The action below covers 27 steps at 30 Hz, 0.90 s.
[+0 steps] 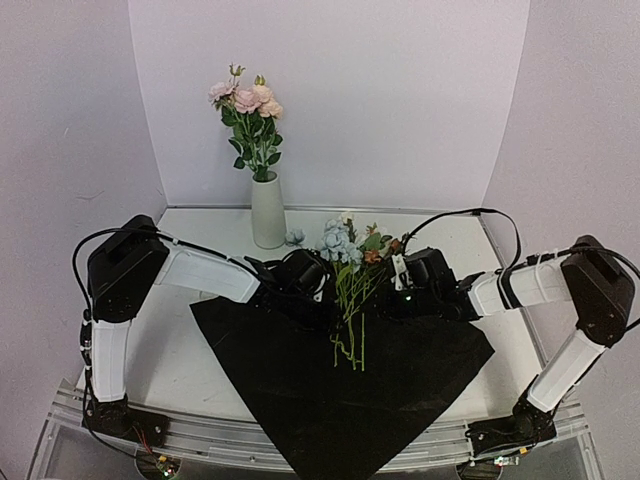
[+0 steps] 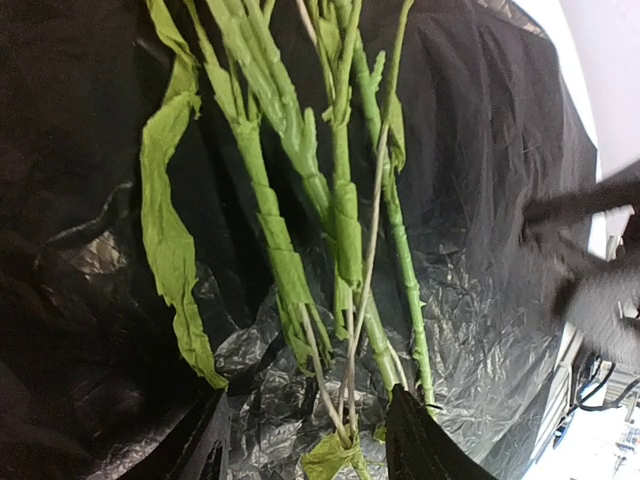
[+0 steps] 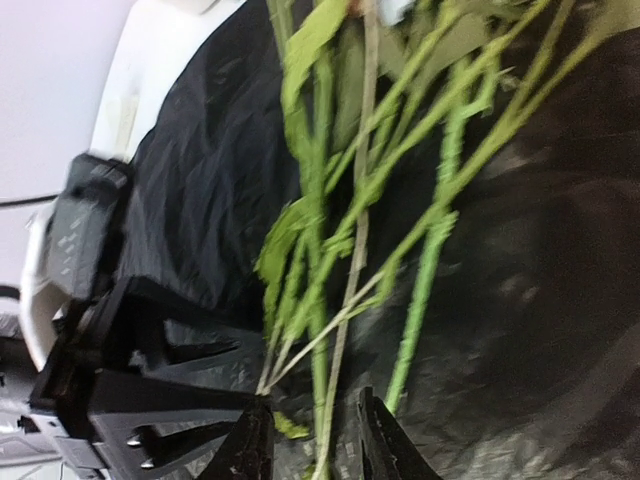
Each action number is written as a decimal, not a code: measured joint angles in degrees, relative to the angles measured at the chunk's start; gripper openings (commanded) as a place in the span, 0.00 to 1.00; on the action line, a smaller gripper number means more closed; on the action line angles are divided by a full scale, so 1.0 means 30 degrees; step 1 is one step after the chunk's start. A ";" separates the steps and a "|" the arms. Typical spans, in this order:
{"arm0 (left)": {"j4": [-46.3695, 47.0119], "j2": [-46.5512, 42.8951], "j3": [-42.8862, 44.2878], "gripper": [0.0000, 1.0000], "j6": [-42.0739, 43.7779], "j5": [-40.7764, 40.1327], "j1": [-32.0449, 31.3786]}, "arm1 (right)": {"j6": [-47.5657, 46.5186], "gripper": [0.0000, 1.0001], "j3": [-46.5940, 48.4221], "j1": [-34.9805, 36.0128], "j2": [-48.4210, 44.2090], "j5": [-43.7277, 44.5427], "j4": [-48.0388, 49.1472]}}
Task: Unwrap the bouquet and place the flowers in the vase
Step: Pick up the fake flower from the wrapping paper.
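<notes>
Table (image 1: pixel 170 370): sheet (image 1: pixel 400 390) overhangs near edge, flowers (image 1: pixel 349 290) far edge.

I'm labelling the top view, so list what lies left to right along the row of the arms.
In order: left arm → left fingers → stems → right fingers → right arm.

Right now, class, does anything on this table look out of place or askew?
One pale blue bloom lies alone beside the vase, apart from the other flowers on the black sheet, whose corner overhangs the table.
</notes>
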 measured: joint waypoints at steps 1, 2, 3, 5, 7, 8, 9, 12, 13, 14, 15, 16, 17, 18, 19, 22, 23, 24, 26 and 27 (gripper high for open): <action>-0.0038 0.0082 0.0057 0.53 0.0010 0.0005 -0.0033 | -0.0007 0.33 0.0000 0.0182 0.0048 -0.0098 0.0117; -0.0099 0.0173 0.0161 0.53 0.0010 0.0008 -0.0069 | -0.0024 0.33 0.0000 0.0384 0.0127 -0.0176 0.0234; -0.0128 0.0268 0.0279 0.52 0.0010 0.0020 -0.0092 | -0.0064 0.33 0.0000 0.0608 0.0226 -0.0223 0.0359; -0.0146 0.0428 0.0463 0.50 0.0003 0.0032 -0.0099 | -0.0090 0.33 0.0000 0.1020 0.0464 -0.0257 0.0490; -0.0187 0.0646 0.0722 0.46 0.0000 0.0076 -0.0106 | -0.0123 0.33 -0.0018 0.1342 0.0720 -0.0252 0.0562; -0.0221 0.0793 0.0865 0.43 -0.0010 0.0103 -0.0106 | -0.0131 0.33 -0.0039 0.1458 0.0825 -0.0258 0.0591; -0.0244 0.0922 0.0977 0.39 -0.0004 0.0142 -0.0106 | -0.0136 0.33 -0.0079 0.1553 0.0942 -0.0258 0.0636; -0.0252 0.1194 0.1253 0.21 -0.0103 0.0246 -0.0106 | -0.0144 0.32 -0.0220 0.1593 0.1176 -0.0221 0.0725; -0.0261 0.1251 0.1280 0.16 -0.0063 0.0255 -0.0101 | -0.0144 0.32 -0.0238 0.1593 0.1225 -0.0217 0.0730; -0.0269 0.1294 0.1295 0.12 -0.0010 0.0265 -0.0099 | -0.0148 0.32 -0.0248 0.1593 0.1258 -0.0212 0.0735; -0.0274 0.1314 0.1296 0.09 0.0040 0.0275 -0.0100 | -0.0161 0.32 -0.0248 0.1593 0.1268 -0.0206 0.0741; -0.0281 0.1321 0.1312 0.07 -0.0057 0.0283 -0.0106 | -0.0194 0.32 -0.0248 0.1593 0.1268 -0.0198 0.0760; -0.0281 0.1321 0.1321 0.06 0.0021 0.0318 -0.0106 | -0.0218 0.32 -0.0248 0.1593 0.1268 -0.0193 0.0785; -0.0272 0.1321 0.1338 0.05 0.0044 0.0358 -0.0106 | -0.0256 0.32 -0.0248 0.1593 0.1268 -0.0178 0.0805; -0.0266 0.1321 0.1355 0.05 0.0020 0.0381 -0.0106 | -0.0297 0.32 -0.0248 0.1593 0.1268 -0.0143 0.0812; -0.0266 0.1321 0.1367 0.05 0.0018 0.0451 -0.0106 | -0.0504 0.32 -0.0132 0.1593 0.1268 0.0089 0.0703; -0.0266 0.1321 0.1367 0.06 0.0018 0.0512 -0.0100 | -0.0626 0.32 0.0107 0.1593 0.1268 0.0268 0.0385; -0.0271 0.1321 0.1367 0.06 0.0018 0.0534 -0.0099 | -0.0734 0.31 0.0428 0.1593 0.1268 0.0408 0.0055; -0.0269 0.1321 0.1367 0.08 0.0018 0.0533 -0.0103 | -0.0957 0.29 0.1304 0.1593 0.1276 0.0811 -0.0601; -0.0266 0.1321 0.1367 0.08 0.0014 0.0526 -0.0106 | -0.1059 0.29 0.1887 0.1593 0.1305 0.1097 -0.0962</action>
